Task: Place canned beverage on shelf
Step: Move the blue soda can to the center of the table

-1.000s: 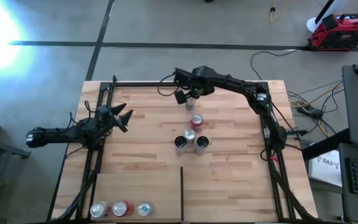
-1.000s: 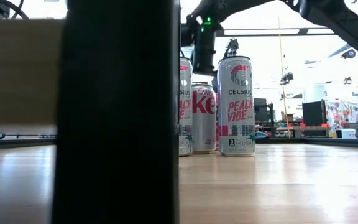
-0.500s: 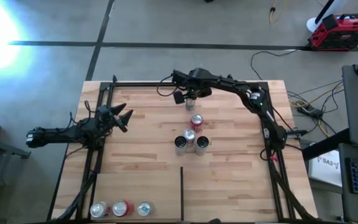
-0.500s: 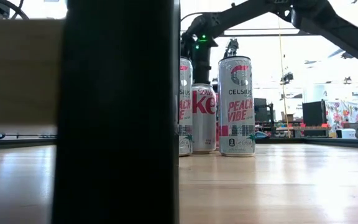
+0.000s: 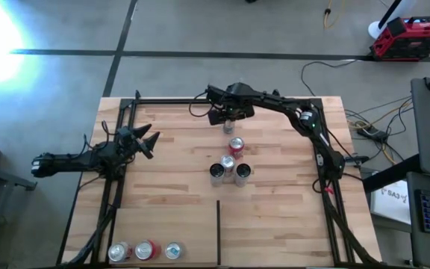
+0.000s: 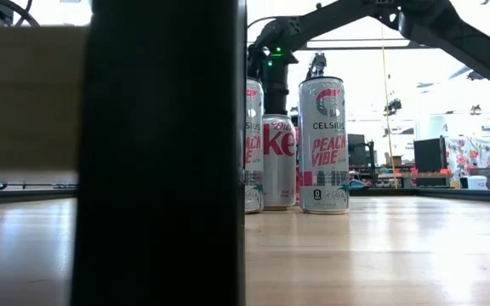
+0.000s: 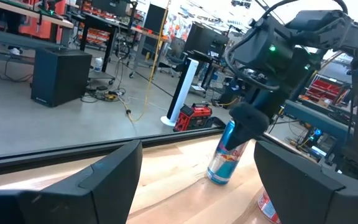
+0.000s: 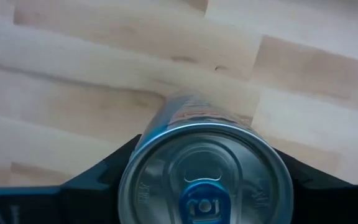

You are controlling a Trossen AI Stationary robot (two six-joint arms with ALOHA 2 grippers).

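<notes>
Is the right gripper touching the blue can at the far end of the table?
Touching. In the right wrist view, the right gripper's dark fingers sit flush against both sides of the blue can, no gap showing.

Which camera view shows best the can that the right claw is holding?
The right wrist view: the can fills it from above, lid and tab clear, dark fingers on both sides. The left wrist view shows it from the side, standing on the table. In the high view the right claw covers it. The low view hides it.
</notes>
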